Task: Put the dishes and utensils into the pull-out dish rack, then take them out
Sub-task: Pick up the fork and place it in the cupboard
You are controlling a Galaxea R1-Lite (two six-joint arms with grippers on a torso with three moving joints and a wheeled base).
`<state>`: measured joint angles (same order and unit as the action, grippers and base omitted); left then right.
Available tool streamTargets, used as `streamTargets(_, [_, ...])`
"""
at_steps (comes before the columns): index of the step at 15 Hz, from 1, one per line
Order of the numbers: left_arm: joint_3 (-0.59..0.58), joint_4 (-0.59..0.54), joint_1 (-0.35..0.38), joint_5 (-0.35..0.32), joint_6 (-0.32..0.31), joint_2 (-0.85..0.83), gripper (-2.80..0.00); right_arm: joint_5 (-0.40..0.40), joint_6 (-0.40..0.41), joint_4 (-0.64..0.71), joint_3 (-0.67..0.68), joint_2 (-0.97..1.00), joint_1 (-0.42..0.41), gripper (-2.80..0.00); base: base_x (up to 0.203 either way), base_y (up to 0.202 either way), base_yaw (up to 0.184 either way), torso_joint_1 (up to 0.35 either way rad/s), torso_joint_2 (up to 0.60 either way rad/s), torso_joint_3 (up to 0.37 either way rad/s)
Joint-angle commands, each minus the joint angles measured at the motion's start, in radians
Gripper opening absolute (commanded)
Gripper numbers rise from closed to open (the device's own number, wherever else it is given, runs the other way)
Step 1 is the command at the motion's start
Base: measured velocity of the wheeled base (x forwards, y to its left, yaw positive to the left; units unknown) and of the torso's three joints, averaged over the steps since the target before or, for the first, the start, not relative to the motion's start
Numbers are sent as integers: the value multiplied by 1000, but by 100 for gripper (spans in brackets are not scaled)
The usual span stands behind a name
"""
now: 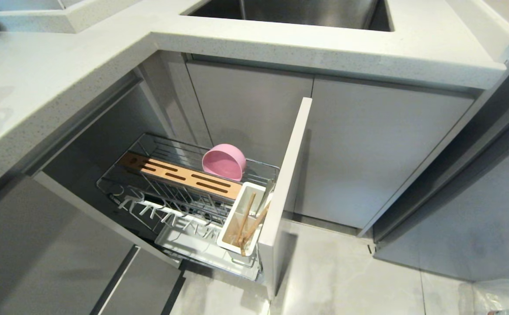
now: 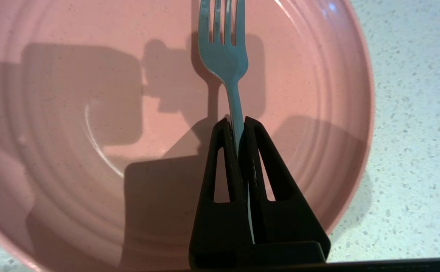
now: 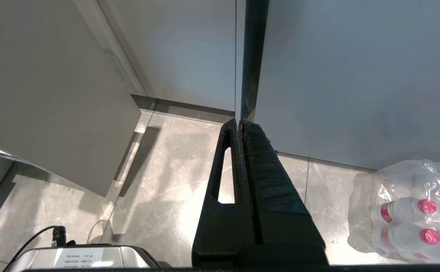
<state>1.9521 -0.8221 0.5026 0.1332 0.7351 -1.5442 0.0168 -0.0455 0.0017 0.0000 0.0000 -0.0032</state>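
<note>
Pale speckled stone forms the surface [image 1: 62, 74] that wraps the corner above the grey cabinets, with a steel sink [image 1: 289, 11] sunk into it and grey marbled floor tiles below. Our landmark is the pull-out dish rack [image 1: 184, 192], drawn out of the corner cabinet behind its narrow front panel [image 1: 287, 183].

Inside the rack we see the pink bowl [image 1: 224, 162] tipped on its edge behind the slotted wooden strip [image 1: 180, 175], a pose that we judge lets it lean on the wires and drain. At the rack's front end, just beside the panel, the white caddy [image 1: 241, 223] holds the chopsticks [image 1: 248, 225] standing on end, which keeps long thin pieces from slipping through the wires.

Up on the surface, away from the rack, our left gripper [image 2: 239, 122] has its jaws pinched tight on the handle of the fork [image 2: 223, 56], whose tines reach out over the pink plate [image 2: 91, 132]. The plate lies flat on the stone, near its edge. We judge the fork is bound for the caddy, with the plate left to load.

Our right gripper [image 3: 239, 122] hangs parked with its jaws pressed together on nothing, over the floor by a shrink-wrapped pack of bottles [image 3: 409, 211].
</note>
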Motion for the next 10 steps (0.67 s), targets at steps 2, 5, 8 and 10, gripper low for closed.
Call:
streamTargets(2, [1,-2,7,2,3,38,-280,0,0,0,2,0,0,-280,0,0,0,0,0,0])
streamTargets(5, [1,13,5,2,-4,109,-280,0,1,0,2,0,0,-280,0,0,0,0,0,0])
streamTargets(8, [1,99,-44,-26,-87,198,-280,0,0,0,2,0,0,-280,0,0,0,0,0,0])
streamTargets(10, [1,176,-128,-82,-148,254,-280,0,0,0,2,0,0,-280,0,0,0,0,0,0])
